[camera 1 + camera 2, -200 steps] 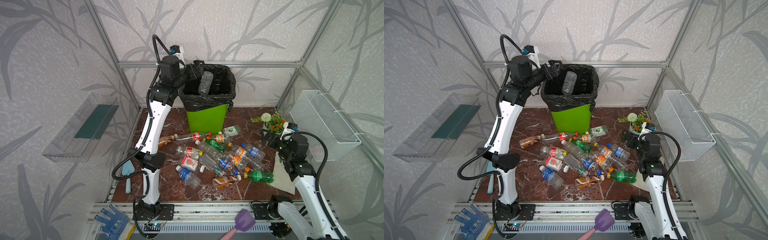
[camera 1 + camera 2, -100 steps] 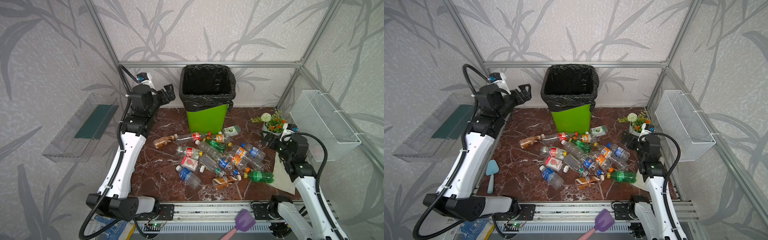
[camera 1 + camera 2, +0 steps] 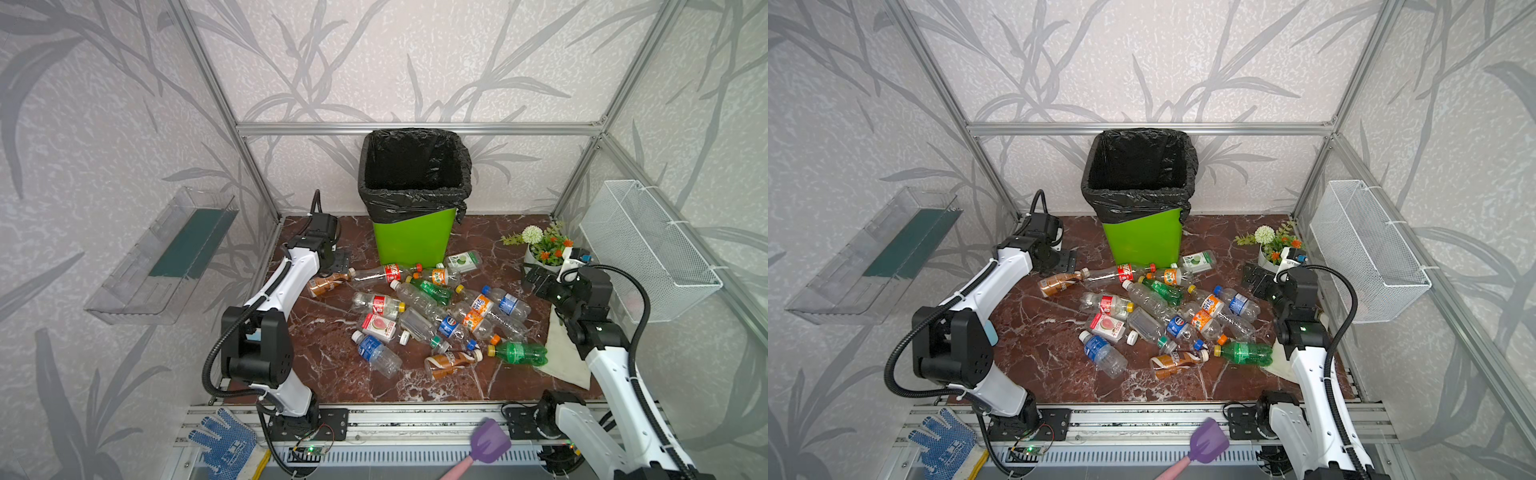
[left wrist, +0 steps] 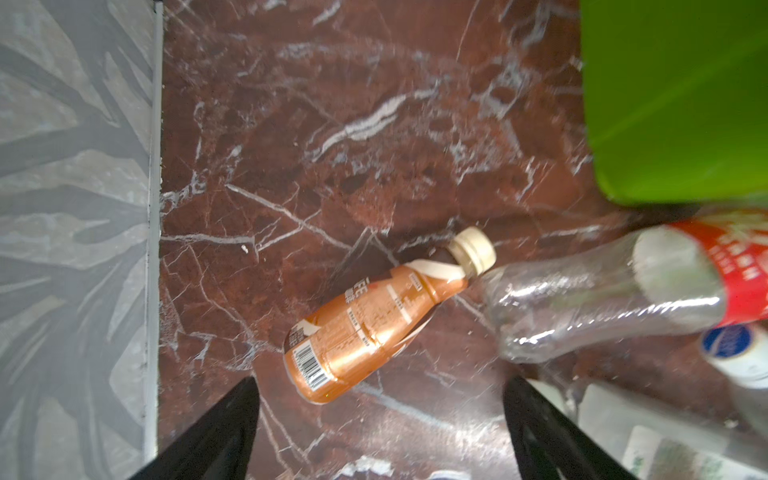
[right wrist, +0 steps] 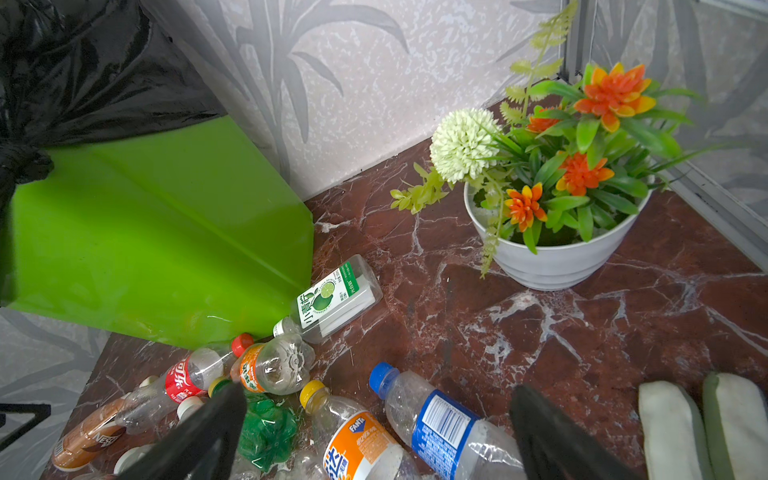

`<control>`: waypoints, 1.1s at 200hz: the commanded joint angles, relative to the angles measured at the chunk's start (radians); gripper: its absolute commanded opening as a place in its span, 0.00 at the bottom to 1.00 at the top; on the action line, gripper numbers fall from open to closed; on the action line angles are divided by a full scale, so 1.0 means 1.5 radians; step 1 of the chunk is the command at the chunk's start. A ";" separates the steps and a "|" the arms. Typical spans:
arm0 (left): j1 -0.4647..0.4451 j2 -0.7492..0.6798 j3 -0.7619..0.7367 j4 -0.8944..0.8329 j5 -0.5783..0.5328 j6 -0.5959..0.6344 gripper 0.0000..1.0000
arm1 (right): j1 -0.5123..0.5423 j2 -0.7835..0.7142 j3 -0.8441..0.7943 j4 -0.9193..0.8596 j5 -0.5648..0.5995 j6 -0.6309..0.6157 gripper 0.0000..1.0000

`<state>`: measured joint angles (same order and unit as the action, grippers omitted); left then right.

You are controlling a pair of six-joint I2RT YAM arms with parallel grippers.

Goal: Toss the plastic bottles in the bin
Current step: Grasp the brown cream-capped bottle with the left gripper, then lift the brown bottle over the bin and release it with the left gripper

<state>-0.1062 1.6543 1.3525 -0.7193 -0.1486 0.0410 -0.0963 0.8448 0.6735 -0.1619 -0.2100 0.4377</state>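
In both top views a red-brown marble tabletop (image 3: 324, 332) lay inside an aluminium frame walled with leaf-patterned panels; the bin (image 3: 411, 241) stood at the back middle, the inside of its black bag too dark to show any contents; the plastic bottles (image 3: 436, 316) lay strewn on the marble just before it; a clear tray (image 3: 158, 266) on the left wall held a dark green sheet; a wire basket (image 3: 1366, 249) hung on the right wall.

In the left wrist view the left fingers (image 4: 216, 432) stood wide apart, gripping nothing, above a brown bottle (image 4: 374, 324) lying flat; its cream cap was just beside a clear red-labelled bottle (image 4: 602, 299), near the bin's green wall.

In the right wrist view the right fingers (image 5: 199, 440) gaped fully, empty, over the bottles; a lime-labelled bottle (image 5: 332, 299) lay against the bin's foot; a white flower pot (image 5: 552, 257) stood apart.
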 commanded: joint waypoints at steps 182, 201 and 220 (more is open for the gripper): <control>0.025 0.263 0.113 -0.109 -0.074 0.112 0.60 | -0.003 0.021 -0.032 0.021 0.016 -0.013 0.99; 0.038 0.264 0.121 -0.118 -0.059 0.091 0.53 | -0.003 0.023 -0.034 0.026 0.013 -0.011 0.99; 0.049 0.249 0.131 -0.129 -0.020 0.067 0.43 | -0.003 0.025 -0.035 0.028 0.012 -0.010 0.99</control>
<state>-0.0540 2.0422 1.5150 -0.8543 -0.2348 0.1905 -0.0982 0.8795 0.6350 -0.1528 -0.1921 0.4294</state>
